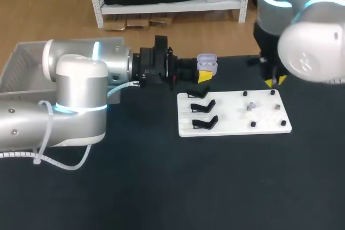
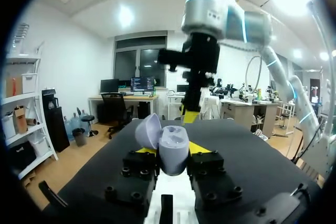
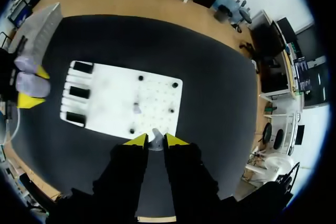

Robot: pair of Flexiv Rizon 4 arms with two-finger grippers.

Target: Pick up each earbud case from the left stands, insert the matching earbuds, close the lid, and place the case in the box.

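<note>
Where the earbud case [image 1: 207, 64] sits: raised over the counter [image 1: 161, 187] near its far edge, lavender, lid swung open, just past the far left corner of the white board [image 1: 237, 127].
Left hand: the left hand [image 2: 172, 155] grips the case's body from both sides.
Right hand: the right hand [image 1: 275, 81] is narrow, pinching a small pale earbud [image 3: 156, 141] over the board's far right corner.
Board: three black stands [image 1: 203, 107] line its left edge; a second earbud [image 1: 249, 106] lies among the black pegs [image 1: 253, 124].
Box: the grey box [image 1: 21, 65] sits at the counter's far left corner.
</note>
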